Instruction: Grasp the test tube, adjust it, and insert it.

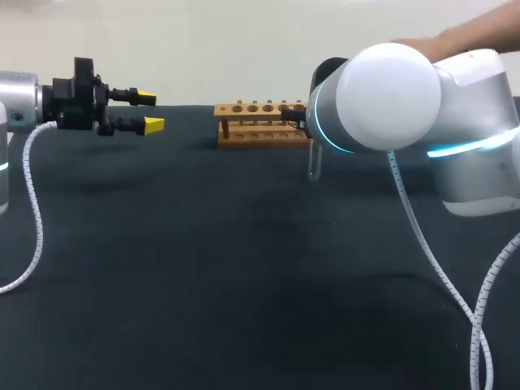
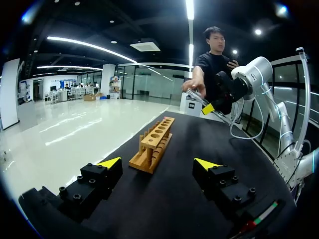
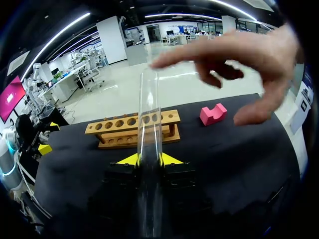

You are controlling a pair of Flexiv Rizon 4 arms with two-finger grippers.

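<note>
Yellow-tipped and black-bodied, the right gripper is clamped on the test tube. Both fingers are pressed against its sides. The tube is clear, smooth and cylindrical, and it extends straight ahead of the fingers. In the head view it is seen just off the right end of the rack, in none of the holes.

The rack is made of light wood in two tiers. A single row of round holes is cut in the upper tier, and the tiers are joined by short posts.

The left gripper is held well to the left of the rack and pointed toward it. Its fingers are spread wide apart and nothing is held or touched. In its own wrist view the rack is framed endwise ahead of the gap, and bolted black finger blocks are shown behind the wedge-shaped tips.

A person's hand is extended over the table, above the rack, with one fingertip near the tube's far end. Contact cannot be determined.

A pink block with a notch in its top is placed just past one end of the rack. The table is covered in dark, matte material.
</note>
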